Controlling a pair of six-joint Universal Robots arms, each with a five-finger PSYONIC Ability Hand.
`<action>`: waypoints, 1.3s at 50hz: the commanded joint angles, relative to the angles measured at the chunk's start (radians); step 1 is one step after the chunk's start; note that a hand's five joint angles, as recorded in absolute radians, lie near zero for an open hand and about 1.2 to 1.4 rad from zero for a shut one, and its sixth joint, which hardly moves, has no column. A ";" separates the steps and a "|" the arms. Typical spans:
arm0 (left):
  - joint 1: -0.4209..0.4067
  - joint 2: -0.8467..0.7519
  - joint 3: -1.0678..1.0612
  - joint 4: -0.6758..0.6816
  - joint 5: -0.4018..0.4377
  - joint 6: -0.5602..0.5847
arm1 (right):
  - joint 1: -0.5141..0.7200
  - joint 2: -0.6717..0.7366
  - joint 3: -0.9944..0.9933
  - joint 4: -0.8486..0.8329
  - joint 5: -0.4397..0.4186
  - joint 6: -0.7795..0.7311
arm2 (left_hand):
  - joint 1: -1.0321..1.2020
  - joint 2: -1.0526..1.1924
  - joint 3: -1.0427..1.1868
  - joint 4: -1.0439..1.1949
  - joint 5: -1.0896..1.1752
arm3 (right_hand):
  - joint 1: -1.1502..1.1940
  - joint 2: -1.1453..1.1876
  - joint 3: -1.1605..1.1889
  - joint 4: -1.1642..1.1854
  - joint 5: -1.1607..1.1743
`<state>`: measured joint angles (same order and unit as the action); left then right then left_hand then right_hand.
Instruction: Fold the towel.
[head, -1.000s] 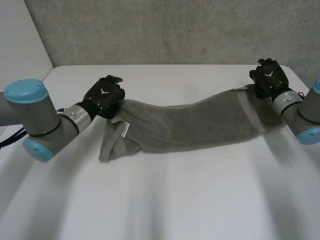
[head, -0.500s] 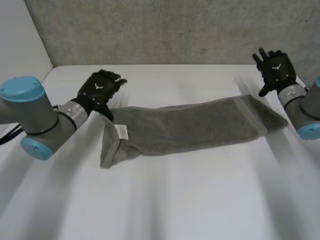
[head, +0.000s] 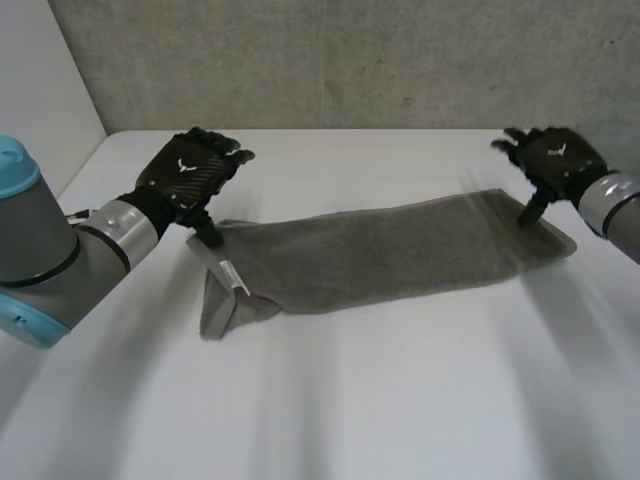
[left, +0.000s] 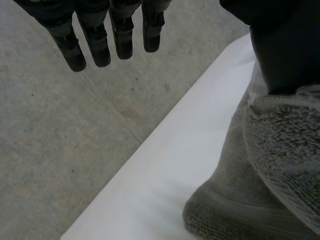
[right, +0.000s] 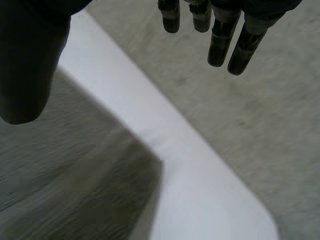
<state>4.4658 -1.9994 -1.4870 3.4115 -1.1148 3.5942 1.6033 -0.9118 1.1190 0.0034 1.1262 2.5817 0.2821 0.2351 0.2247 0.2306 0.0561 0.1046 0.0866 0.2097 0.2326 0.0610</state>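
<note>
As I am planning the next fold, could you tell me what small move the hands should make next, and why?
Probably curl the left hand and right hand shut on the ends of the towel: it lies in a long strip, and both hands are open, each thumb at one end, gripping nothing.

A: What stands behind the white table (head: 360, 400)?
B: A rough grey wall (head: 330, 60), speckled and unbroken, runs along the table's far edge. At the left it meets a smooth paler wall (head: 40, 80).
A: And the table's outline?
B: Its corner (right: 245, 212) is rounded. The top is plain and unevenly lit.
</note>
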 joint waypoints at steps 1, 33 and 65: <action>0.033 -0.082 0.042 -0.032 0.000 0.003 | -0.036 -0.024 0.073 0.021 -0.057 -0.089 | -0.098 -0.051 -0.050 -0.056 -0.046 | 0.174 0.192 -0.035 -0.058 0.043; -0.056 0.041 -0.004 -0.133 -0.094 -0.069 | -0.112 0.182 0.027 -0.083 -0.123 -0.252 | -0.107 -0.060 -0.050 -0.056 -0.055 | 0.268 0.286 -0.035 -0.058 0.137; 0.015 -0.064 0.082 -0.020 -0.172 0.029 | -0.123 0.156 0.048 -0.077 -0.111 -0.247 | -0.110 -0.063 -0.050 -0.056 -0.056 | 0.400 0.418 -0.035 -0.058 0.269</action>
<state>4.5182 -2.1250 -1.3332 3.4122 -1.3150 3.7148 1.4842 -0.7564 1.1620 -0.0736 1.0163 2.3355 0.2821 0.2351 0.2247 0.2306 0.0561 0.4896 0.4865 0.2097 0.2325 0.3264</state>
